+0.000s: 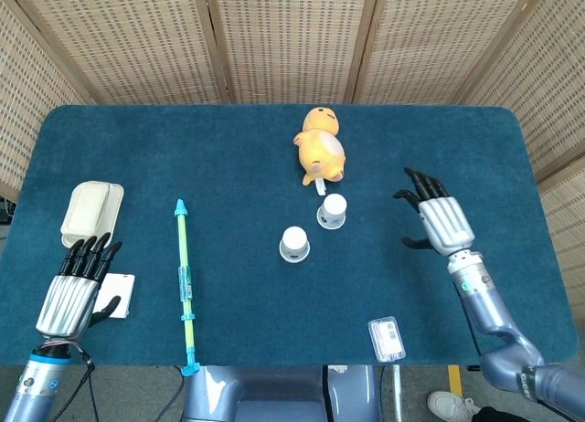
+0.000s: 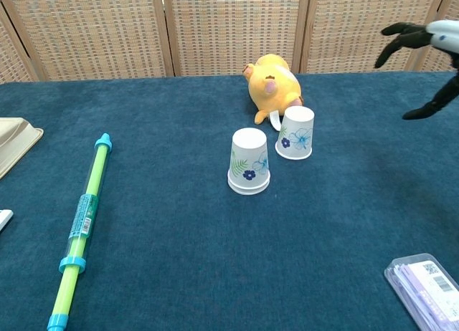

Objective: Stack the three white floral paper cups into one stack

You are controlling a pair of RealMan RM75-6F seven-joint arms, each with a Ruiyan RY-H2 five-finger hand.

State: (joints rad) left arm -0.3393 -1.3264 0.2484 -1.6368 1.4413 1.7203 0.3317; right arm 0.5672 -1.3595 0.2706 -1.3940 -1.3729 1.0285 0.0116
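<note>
Two upside-down white floral paper cups stand mid-table. The nearer one [image 1: 293,244] [image 2: 249,161] shows a doubled rim at its base, like one cup over another. The single cup [image 1: 332,211] [image 2: 295,132] stands just behind it to the right, by the plush toy. My right hand [image 1: 441,221] [image 2: 424,51] hovers open, fingers spread, well right of the cups. Far away at the table's near-left corner, my left hand [image 1: 75,290] is open above the white card; the chest view does not show it.
A yellow plush toy [image 1: 320,149] [image 2: 273,87] lies right behind the single cup. A green and blue tube [image 1: 184,274] [image 2: 82,215] lies lengthwise on the left. A cream case [image 1: 91,213] and white card [image 1: 119,294] sit far left; a clear packet [image 1: 386,339] [image 2: 427,286] near right.
</note>
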